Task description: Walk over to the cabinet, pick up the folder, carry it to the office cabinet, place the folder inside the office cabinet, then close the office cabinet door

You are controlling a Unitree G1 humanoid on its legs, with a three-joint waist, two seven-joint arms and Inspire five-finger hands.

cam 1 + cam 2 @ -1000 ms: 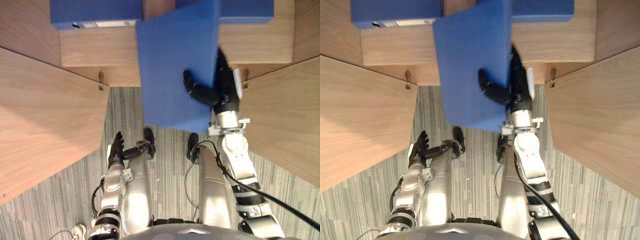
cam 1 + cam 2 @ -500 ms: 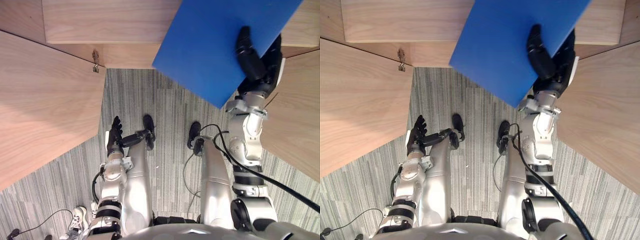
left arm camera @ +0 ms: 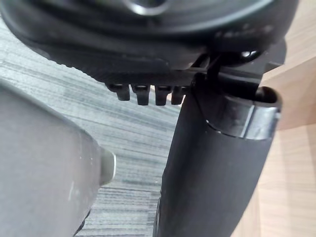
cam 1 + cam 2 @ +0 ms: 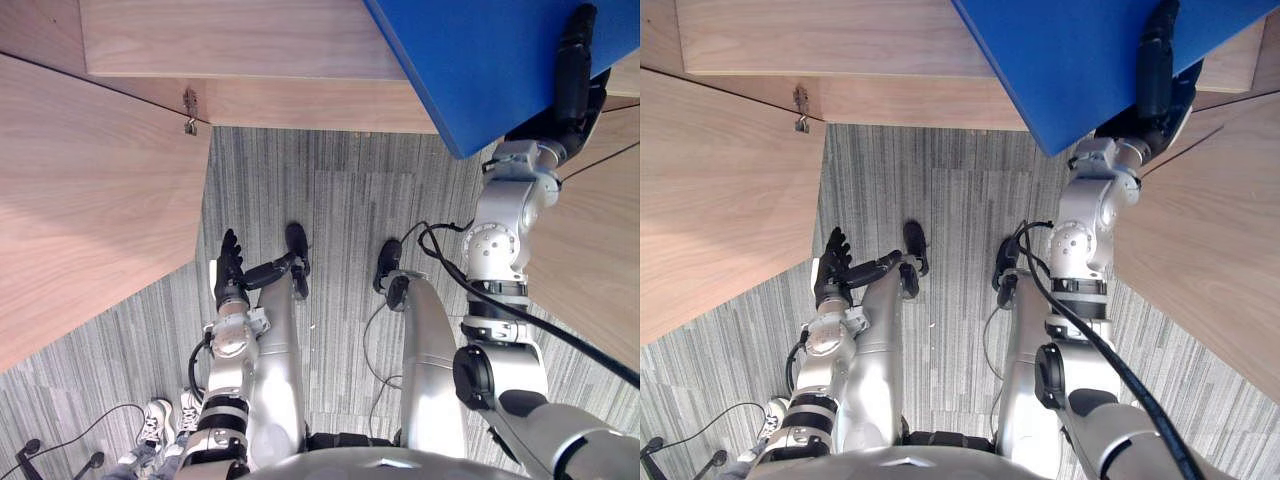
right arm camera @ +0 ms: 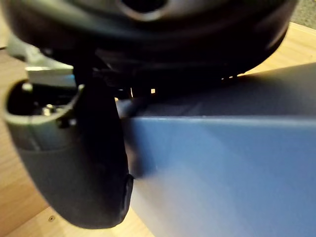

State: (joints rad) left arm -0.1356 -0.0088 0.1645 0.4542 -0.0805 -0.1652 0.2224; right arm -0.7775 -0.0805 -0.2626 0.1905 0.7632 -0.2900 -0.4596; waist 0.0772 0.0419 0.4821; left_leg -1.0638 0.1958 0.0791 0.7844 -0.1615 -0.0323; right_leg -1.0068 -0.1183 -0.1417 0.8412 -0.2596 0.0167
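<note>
While the blue folder (image 4: pixel 480 60) sits at the upper right of the left eye view, it is off the floor and lies on no shelf: it is carried by the right hand (image 4: pixel 572 75). Dark fingers (image 4: pixel 1154 60) curl over its broad face, and in the right wrist view the thumb (image 5: pixel 86 163) presses against its edge, so the grasp is a firm pinch on the folder. One corner points down toward the carpet (image 4: pixel 340 210). The rest runs off the frame's top, so its long axis cannot be fully read, though the sheet is plainly tilted rather than square to the cabinet (image 4: pixel 250 40).

From the right hand the folder spreads upward and leftward, partly overlapping the cabinet's pale wooden front. Any placing move would, in my judgement, turn on that overlap — the free corner must clear the board. Open doors flank the scene: the left door (image 4: pixel 90 200) below its hinge (image 4: pixel 188 110), and the right door (image 4: pixel 605 270).

The left hand (image 4: pixel 228 275) hangs low at centre left, fingers relaxed and holding nothing — well apart from the folder.
</note>
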